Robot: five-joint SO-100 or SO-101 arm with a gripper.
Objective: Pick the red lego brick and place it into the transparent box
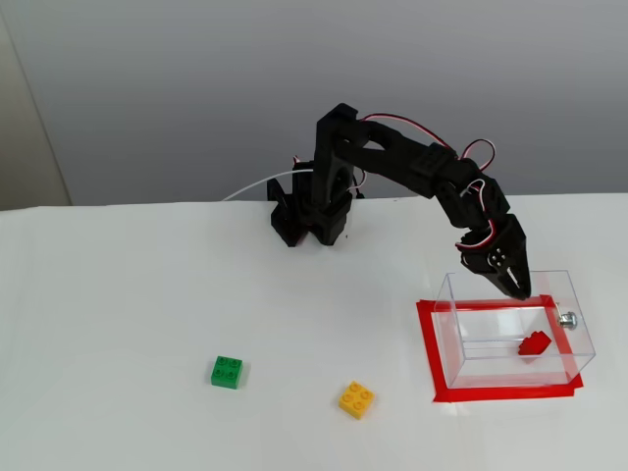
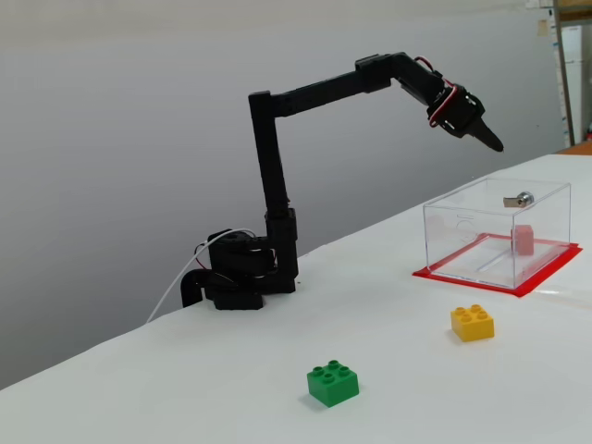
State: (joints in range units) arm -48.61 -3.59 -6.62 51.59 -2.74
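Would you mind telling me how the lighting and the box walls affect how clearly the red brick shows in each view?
Lighting is soft and even in both fixed views, with faint shadows. In the higher fixed view the red brick looks saturated through the box; in the side-on fixed view the brick looks washed-out pink behind the box wall. The gripper is sharp, not blurred.

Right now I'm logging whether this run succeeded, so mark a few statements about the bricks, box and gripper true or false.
1. The red lego brick lies inside the transparent box. True.
2. The gripper grips a brick. False: it is shut and holds nothing, above the box.
3. The green brick and the yellow-orange brick lie on the table outside the box. True.
4. The box stands on blue tape. False: the red tape frames it.
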